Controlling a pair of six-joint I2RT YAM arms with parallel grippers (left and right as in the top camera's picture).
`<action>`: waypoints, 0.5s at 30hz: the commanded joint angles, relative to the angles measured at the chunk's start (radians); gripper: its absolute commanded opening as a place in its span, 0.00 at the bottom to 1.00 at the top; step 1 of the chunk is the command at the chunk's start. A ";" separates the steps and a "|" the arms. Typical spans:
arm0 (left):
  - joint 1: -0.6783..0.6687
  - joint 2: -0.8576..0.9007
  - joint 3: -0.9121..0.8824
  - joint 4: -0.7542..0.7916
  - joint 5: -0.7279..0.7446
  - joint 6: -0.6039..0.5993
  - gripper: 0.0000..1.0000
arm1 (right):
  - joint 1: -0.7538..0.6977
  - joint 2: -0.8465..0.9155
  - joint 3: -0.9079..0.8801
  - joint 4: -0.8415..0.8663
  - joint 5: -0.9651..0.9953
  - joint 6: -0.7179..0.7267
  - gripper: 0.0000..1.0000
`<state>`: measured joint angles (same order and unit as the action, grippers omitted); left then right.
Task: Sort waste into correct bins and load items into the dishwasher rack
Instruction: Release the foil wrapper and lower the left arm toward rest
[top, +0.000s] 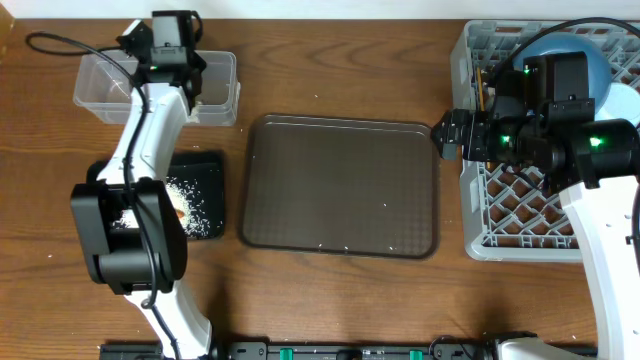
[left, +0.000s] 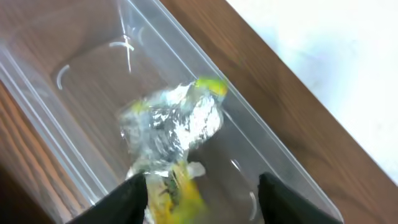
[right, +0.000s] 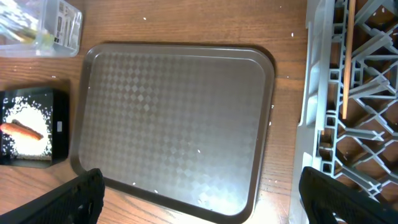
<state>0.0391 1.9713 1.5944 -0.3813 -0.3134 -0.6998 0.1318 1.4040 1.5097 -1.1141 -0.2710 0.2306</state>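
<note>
1. Dark fingertips (left: 127, 199) of the left gripper (left: 202, 208) stand spread apart with nothing pinched, right above the clear tub (left: 93, 81).
2. Between and just below them, inside the tub, is the green-yellow wrapper (left: 180, 196), somewhat blurred. The crumpled foil (left: 180, 121) touches it, a little farther from the fingers.
3. From overhead, the tub is at the table's far left. Nearer along the same arm is the black tray (top: 210, 170), holding scattered white rice (top: 190, 205). The right wrist view shows the orange carrot (right: 22, 130) lying on the rice.
4. To the right of the black tray, the brown serving tray (top: 340, 185) lies between it and the grey rack (right: 323, 124).
5. At the serving tray's right edge, beside the rack, the right gripper (right: 214, 205) hangs with its jaws wide and nothing in them.
6. Inside the rack are a wooden chopstick (right: 345, 56) and, in the far corner, a blue bowl (top: 585, 55).
</note>
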 joint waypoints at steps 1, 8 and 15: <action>0.005 0.010 -0.006 0.002 0.041 -0.013 0.63 | 0.006 -0.016 0.003 -0.001 0.005 0.000 0.99; 0.004 -0.024 -0.006 -0.067 0.130 -0.013 0.63 | 0.006 -0.016 0.003 -0.001 0.005 0.000 0.99; 0.004 -0.173 -0.006 -0.251 0.306 -0.012 0.63 | 0.006 -0.016 0.003 -0.001 0.005 0.000 0.99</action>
<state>0.0433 1.9064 1.5902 -0.5945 -0.0910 -0.7067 0.1318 1.4040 1.5097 -1.1141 -0.2714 0.2306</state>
